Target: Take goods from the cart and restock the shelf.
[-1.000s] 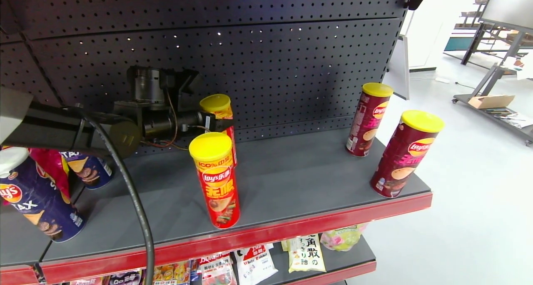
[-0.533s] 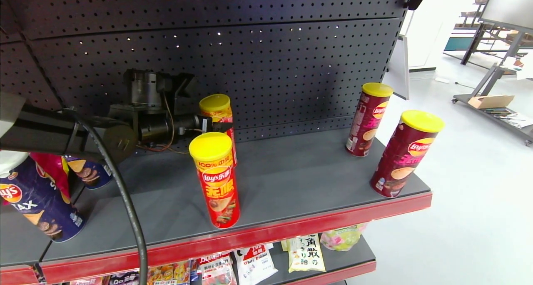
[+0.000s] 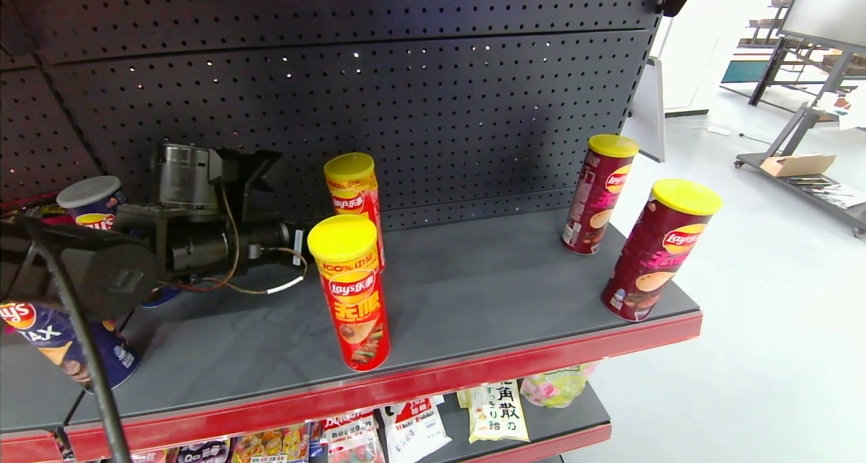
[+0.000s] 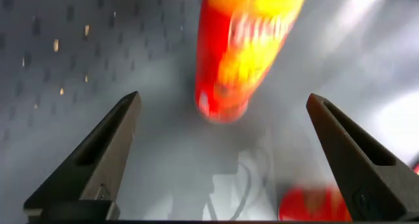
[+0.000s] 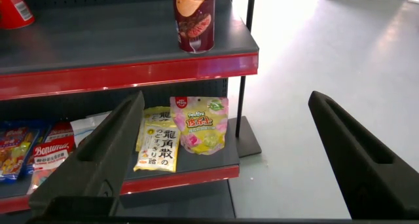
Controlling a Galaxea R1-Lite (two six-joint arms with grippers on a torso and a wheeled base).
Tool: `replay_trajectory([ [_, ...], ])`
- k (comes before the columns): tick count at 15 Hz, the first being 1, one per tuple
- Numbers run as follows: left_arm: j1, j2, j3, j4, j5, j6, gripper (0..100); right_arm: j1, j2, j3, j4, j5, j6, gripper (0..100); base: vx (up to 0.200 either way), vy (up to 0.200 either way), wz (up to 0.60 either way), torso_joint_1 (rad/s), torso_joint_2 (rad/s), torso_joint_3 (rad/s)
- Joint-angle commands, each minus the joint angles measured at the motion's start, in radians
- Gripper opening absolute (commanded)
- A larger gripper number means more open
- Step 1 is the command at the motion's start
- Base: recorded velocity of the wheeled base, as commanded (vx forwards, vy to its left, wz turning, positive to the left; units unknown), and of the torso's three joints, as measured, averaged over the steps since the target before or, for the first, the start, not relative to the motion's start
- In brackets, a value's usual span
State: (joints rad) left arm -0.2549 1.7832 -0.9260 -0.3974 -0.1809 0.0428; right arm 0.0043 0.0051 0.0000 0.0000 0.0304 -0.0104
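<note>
Left hand (image 4: 222, 99) spread wide, holding nothing.
A tall red chip can (image 3: 353, 195), a glossy cylinder with a yellow plastic lid, stands upright on the matte grey shelf (image 3: 473, 294) ahead of its dark wedge-shaped fingers (image 4: 98, 165), untouched. Right hand (image 5: 226, 96) also gapes empty.

Two red ones stand upright mid-shelf, both with yellow lids: the front red chip can (image 3: 350, 294) sits near the edge, and the rear red chip can (image 3: 354, 199) is just behind it, close to the back. Over on the right end there's a maroon chip can (image 3: 659, 250) at the front corner and a second maroon chip can (image 3: 599, 193) further back, both yellow-lidded and upright too. A blue chip can (image 3: 64, 344) stands far left. The shelf (image 3: 473, 294) itself is dark grey with a red front lip.
</note>
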Motion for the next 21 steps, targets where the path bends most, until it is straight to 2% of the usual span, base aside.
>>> replay_trajectory([
  [1, 0.016, -0.111, 0.102, -0.001, 0.001, 0.003, 100, 0.0, -0.001, 0.0, 0.0, 0.0, 0.0, 100, 0.0, 0.0, 0.0, 0.0, 0.0, 0.0],
  [3, 0.063, -0.168, 0.137, 0.0, 0.008, 0.005, 100, 0.0, -0.001, 0.0, 0.0, 0.0, 0.0, 100, 0.0, 0.0, 0.0, 0.0, 0.0, 0.0],
  [4, 0.088, -0.222, 0.196, 0.0, 0.02, 0.008, 100, 0.0, -0.001, 0.0, 0.0, 0.0, 0.0, 100, 0.0, 0.0, 0.0, 0.0, 0.0, 0.0],
  [6, 0.092, -0.358, 0.323, 0.006, 0.02, 0.008, 100, 0.0, -0.001, 0.0, 0.0, 0.0, 0.0, 100, 0.0, 0.0, 0.0, 0.0, 0.0, 0.0],
  [7, 0.094, -0.424, 0.354, 0.035, 0.014, 0.008, 100, 0.0, -0.001, 0.0, 0.0, 0.0, 0.0, 100, 0.0, 0.0, 0.0, 0.0, 0.0, 0.0],
  [8, 0.092, -0.57, 0.366, 0.2, 0.009, 0.011, 100, 0.0, -0.001, 0.0, 0.0, 0.0, 0.0, 100, 0.0, 0.0, 0.0, 0.0, 0.0, 0.0],
  [9, 0.091, -0.668, 0.366, 0.31, 0.001, 0.016, 100, 0.0, -0.001, 0.0, 0.0, 0.0, 0.0, 100, 0.0, 0.0, 0.0, 0.0, 0.0, 0.0],
  [10, 0.091, -0.84, 0.365, 0.454, -0.043, 0.02, 100, 0.0, -0.001, 0.0, 0.0, 0.0, 0.0, 100, 0.0, 0.0, 0.0, 0.0, 0.0, 0.0],
  [11, 0.091, -0.944, 0.372, 0.499, -0.075, 0.02, 100, 0.0, -0.001, 0.0, 0.0, 0.0, 0.0, 100, 0.0, 0.0, 0.0, 0.0, 0.0, 0.0],
  [14, 0.097, -1.214, 0.397, 0.508, -0.062, 0.009, 100, 0.0, -0.001, 0.0, 0.0, 0.0, 0.0, 100, 0.0, 0.0, 0.0, 0.0, 0.0, 0.0],
  [16, 0.095, -1.321, 0.384, 0.551, -0.058, 0.005, 100, 0.0, -0.001, 0.0, 0.0, 0.0, 0.0, 100, 0.0, 0.0, 0.0, 0.0, 0.0, 0.0],
  [18, 0.098, -1.41, 0.394, 0.612, -0.015, -0.06, 100, 0.0, -0.001, 0.0, 0.0, 0.0, 0.0, 100, 0.0, 0.0, 0.0, 0.0, 0.0, 0.0],
  [21, 0.095, -1.564, 0.421, 0.759, -0.014, -0.052, 100, 0.0, -0.001, 0.0, 0.0, 0.0, 0.0, 100, 0.0, 0.0, 0.0, 0.0, 0.0, 0.0],
])
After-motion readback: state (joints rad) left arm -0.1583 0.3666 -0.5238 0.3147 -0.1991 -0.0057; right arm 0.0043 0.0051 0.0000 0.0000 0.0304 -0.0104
